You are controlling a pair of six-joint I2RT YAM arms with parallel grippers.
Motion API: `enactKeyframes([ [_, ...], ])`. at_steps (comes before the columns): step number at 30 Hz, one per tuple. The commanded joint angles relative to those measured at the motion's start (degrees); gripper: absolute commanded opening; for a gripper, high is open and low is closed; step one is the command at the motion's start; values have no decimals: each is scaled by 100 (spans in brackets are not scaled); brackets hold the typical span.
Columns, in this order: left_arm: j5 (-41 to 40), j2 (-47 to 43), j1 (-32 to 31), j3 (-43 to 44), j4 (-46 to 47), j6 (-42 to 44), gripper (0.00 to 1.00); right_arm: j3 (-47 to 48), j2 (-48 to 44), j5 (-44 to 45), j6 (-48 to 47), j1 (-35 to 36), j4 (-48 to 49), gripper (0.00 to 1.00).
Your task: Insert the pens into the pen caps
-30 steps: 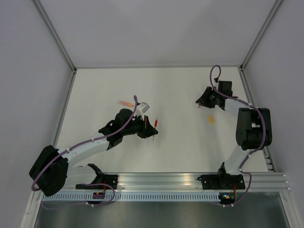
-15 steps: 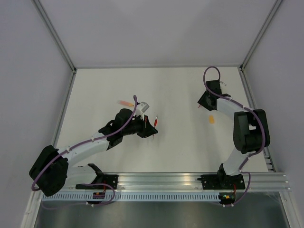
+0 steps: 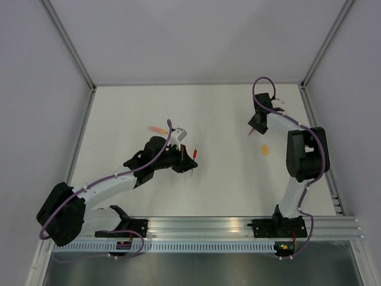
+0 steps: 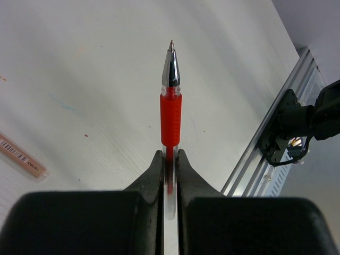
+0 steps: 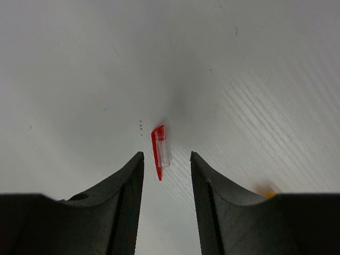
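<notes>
Two grippers divide the job: the left gripper (image 4: 170,155) pinches a red pen (image 4: 170,114) tip-outward (ready for capping), well apart from the red cap (image 5: 161,147), which the right gripper (image 5: 167,159) frames between spread jaws.

I work over a white tabletop (image 3: 226,185) filling the middle of the overhead view, shut in by pale grey walls (image 3: 36,89) with aluminium posts (image 3: 68,44) at the upper left and upper right. Along the bottom runs an aluminium rail (image 3: 202,225) with a white slotted strip (image 3: 196,245) just below it; up close the tabletop bears a faint teal streak (image 4: 62,104) and a red speck (image 4: 86,135).
</notes>
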Motion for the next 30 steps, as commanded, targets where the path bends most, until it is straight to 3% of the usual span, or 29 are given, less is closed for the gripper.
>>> enactKeyframes([
  [1, -73, -116, -9, 224, 19, 216, 2, 522, 290, 290, 108, 25, -432, 46],
  [15, -56, -133, -9, 241, 2, 224, 2, 891, 879, 0, 126, 95, -476, 42],
  [30, -47, -177, -18, 241, -16, 224, 2, 1516, 1424, -26, -102, 174, -1232, 33],
])
